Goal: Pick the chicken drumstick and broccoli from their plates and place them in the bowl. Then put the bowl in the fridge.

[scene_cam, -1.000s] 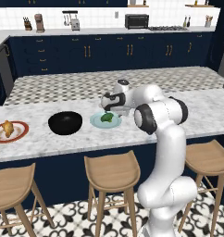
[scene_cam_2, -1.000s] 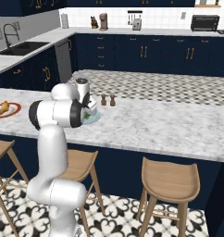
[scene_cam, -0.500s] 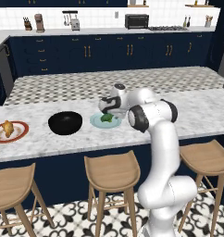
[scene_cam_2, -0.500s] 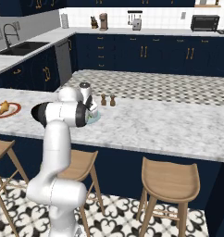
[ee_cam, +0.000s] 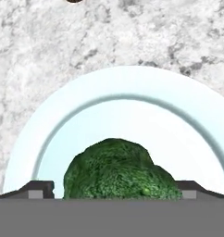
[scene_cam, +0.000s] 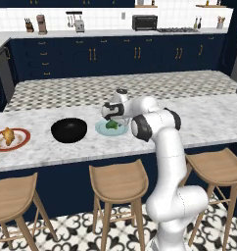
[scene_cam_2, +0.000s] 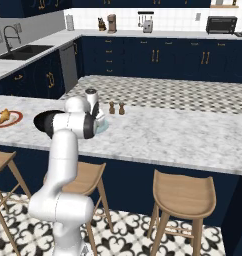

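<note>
The broccoli (scene_cam: 112, 125) lies on the pale blue-green plate (scene_cam: 102, 130) at the middle of the marble island. My gripper (scene_cam: 111, 119) hangs low right over it, open. In the hand view the two fingertips (ee_cam: 40, 188) stand on either side of the broccoli (ee_cam: 118, 166), which rests near the middle of the plate (ee_cam: 118, 88). The black bowl (scene_cam: 69, 130) stands just left of that plate. Farther left, the chicken drumstick (scene_cam: 8, 135) sits on the red-rimmed plate (scene_cam: 21, 142); the drumstick (scene_cam_2: 4, 116) also shows in the right base view. The fridge is out of view.
Two small shakers (scene_cam_2: 116, 108) stand on the island beyond the plate. Wooden stools (scene_cam: 118, 181) line the near side of the island. Navy cabinets and a back counter with a toaster oven (scene_cam: 144, 22) run along the far wall.
The hand has dropped and shifted slightly left, down onto the broccoli plate. Its jaws stayed open; the food, plates and bowl have not moved.
</note>
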Tool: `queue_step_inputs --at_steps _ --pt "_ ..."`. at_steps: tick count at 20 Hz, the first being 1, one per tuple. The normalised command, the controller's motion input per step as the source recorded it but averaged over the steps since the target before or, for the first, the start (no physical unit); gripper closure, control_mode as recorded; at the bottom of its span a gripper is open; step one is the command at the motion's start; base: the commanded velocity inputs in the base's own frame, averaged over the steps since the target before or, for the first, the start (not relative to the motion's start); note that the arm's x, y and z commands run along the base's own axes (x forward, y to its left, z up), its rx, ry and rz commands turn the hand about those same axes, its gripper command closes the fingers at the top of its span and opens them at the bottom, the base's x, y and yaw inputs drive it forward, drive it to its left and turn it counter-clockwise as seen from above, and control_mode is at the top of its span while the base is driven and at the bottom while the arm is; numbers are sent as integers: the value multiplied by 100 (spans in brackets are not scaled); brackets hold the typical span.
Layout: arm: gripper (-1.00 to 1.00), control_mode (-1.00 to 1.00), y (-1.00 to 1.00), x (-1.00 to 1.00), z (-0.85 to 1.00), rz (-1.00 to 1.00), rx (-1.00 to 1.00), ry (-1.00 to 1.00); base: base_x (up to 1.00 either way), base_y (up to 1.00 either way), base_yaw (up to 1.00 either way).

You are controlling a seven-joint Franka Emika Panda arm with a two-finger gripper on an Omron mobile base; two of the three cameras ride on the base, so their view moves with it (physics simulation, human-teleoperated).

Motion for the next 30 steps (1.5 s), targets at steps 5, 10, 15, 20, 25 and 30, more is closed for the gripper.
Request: queue_step_inputs --at_steps 5,10,15,20,25,30 --pt "100 -100 0 0 -32 0 1 5 0 0 0" --pt "100 -100 0 0 -1 0 0 0 0 0 0" --pt "100 -100 -17 -22 18 -1 0 -1 0 0 0" --pt "100 -100 -3 -22 78 -1 0 0 0 0 0" --pt "100 -100 85 -21 67 0 -1 5 0 0 0" --pt "100 -100 100 -29 12 0 -5 13 0 0 0"
